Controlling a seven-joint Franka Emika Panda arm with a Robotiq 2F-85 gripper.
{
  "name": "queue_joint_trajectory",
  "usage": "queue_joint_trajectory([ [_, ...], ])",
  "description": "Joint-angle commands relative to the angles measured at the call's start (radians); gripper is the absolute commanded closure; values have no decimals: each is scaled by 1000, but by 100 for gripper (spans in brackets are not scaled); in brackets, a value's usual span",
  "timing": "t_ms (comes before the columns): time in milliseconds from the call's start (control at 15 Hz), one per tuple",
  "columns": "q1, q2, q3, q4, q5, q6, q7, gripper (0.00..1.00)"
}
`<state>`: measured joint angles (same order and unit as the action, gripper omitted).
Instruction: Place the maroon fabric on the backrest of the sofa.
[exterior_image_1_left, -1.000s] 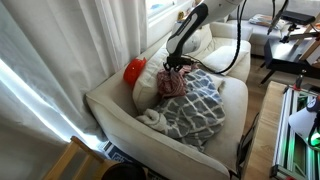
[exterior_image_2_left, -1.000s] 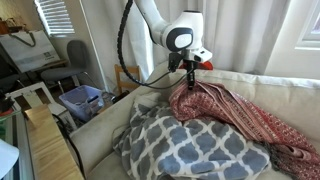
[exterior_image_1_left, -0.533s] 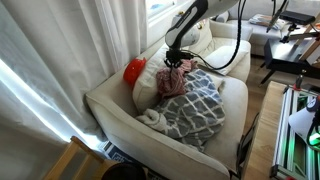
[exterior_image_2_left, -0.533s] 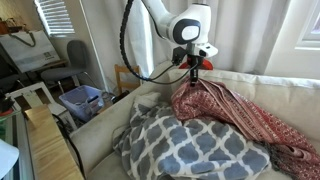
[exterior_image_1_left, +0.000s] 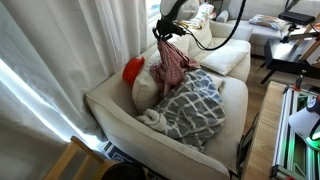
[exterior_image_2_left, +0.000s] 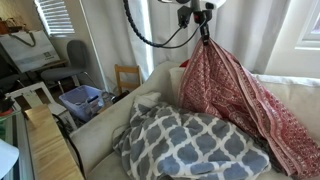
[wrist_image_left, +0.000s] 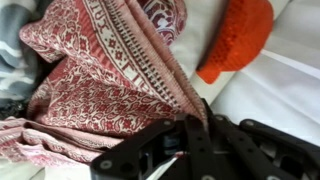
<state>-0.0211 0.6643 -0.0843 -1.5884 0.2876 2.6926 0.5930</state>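
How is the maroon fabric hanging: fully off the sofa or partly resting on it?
Partly resting. The maroon fabric drapes from the tool and its lower end lies on the sofa by the patterned blanket.

Cropped at the edges
The gripper (exterior_image_2_left: 204, 20) was cut by the top edge; the maroon fabric (exterior_image_2_left: 240, 100) ran off at the right.

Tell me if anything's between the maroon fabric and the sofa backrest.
Nothing visible blocks it. The claw holds the maroon fabric hanging above the seat, close to the backrest. Only an orange hat sits up by the backrest nearby, so that spot looks taken.
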Motion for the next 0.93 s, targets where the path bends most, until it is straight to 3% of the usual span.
queue_joint_trajectory([
  [0, 19, -135, 37, -40, 36, 92, -29, 99],
  [67, 15, -46, 4, -1, 8, 41, -8, 95],
  [467, 19, -98, 17, -19, 11, 54, -13, 95],
  [600, 46, -112, 19, 84, -33, 65, -51, 99],
  [867, 83, -129, 3, 165, -119, 29, -112, 99],
])
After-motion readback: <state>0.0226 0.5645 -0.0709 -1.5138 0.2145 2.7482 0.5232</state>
